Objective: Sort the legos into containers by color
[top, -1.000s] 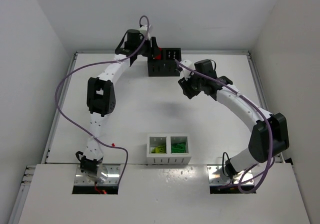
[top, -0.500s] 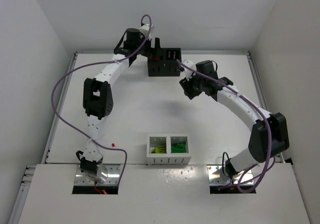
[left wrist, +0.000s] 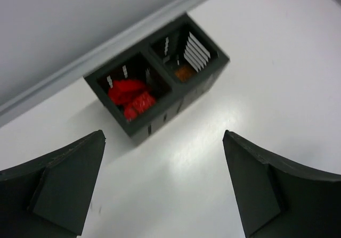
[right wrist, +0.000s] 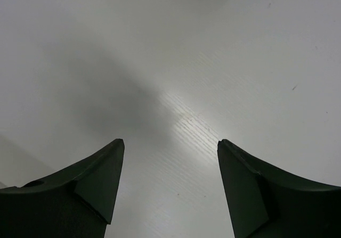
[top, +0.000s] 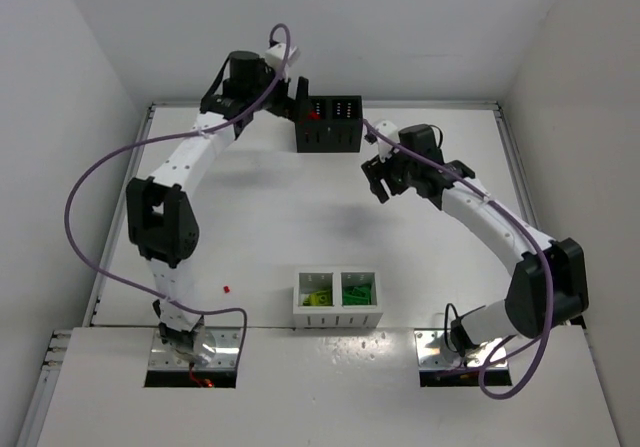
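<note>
Black box [top: 327, 127]: stands at the far edge of the table [top: 250, 217]. It has two compartments, so each warm color keeps its own cell.
Red legos [left wrist: 132, 97]: heaped in the compartment that shows on the left in the left wrist view.
Orange-brown lego [left wrist: 183, 73]: lies low in the neighboring compartment; how many there are cannot be told.
White box [top: 337, 317]: sits near the front, between the arm bases, where either arm can reach it.
Lime legos [top: 318, 297]: in its left compartment.
Dark green legos [top: 356, 293]: in its right compartment.
Stray red brick [top: 227, 289]: loose on the table to the left of the white box, well apart from the black box.
Left gripper [left wrist: 162, 137]: released, jaws wide with nothing between them. It hangs above the table just beside the black box, looking down into both cells.
Right gripper [right wrist: 170, 142]: jaws apart and empty, over bare table near the black box.
Progress (judged): nearly sorted, with only the stray red brick seen outside a box.
Next move (judged): the stray lies on the left arm's side and is small and low, so it calls for a low, centered pinch and then a carry to the red cell.
</note>
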Robot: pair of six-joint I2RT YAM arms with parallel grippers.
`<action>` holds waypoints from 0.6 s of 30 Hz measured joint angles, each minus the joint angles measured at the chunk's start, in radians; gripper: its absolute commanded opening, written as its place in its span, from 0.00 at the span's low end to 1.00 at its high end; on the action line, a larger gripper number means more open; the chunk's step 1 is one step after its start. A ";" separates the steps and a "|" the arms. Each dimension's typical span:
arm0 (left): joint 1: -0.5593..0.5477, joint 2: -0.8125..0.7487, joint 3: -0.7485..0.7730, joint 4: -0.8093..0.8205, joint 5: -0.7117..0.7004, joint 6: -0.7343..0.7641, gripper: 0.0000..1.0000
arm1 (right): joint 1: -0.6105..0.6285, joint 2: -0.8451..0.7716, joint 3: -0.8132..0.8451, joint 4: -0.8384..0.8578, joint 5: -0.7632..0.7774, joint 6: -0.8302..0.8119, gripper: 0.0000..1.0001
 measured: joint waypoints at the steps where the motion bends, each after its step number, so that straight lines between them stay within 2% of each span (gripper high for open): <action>1: 0.000 -0.038 -0.051 -0.014 0.006 0.031 0.99 | -0.002 -0.006 0.000 -0.011 -0.014 -0.003 0.71; 7: 0.020 -0.248 -0.291 -0.153 0.081 0.203 0.99 | -0.004 -0.016 0.000 -0.077 -0.091 -0.017 0.71; 12: 0.040 -0.394 -0.404 -0.308 0.080 0.336 0.82 | -0.004 -0.008 0.006 -0.122 -0.142 -0.022 0.71; 18: 0.060 -0.583 -0.578 -0.484 -0.031 0.468 0.67 | -0.004 0.064 0.050 -0.151 -0.193 -0.025 0.70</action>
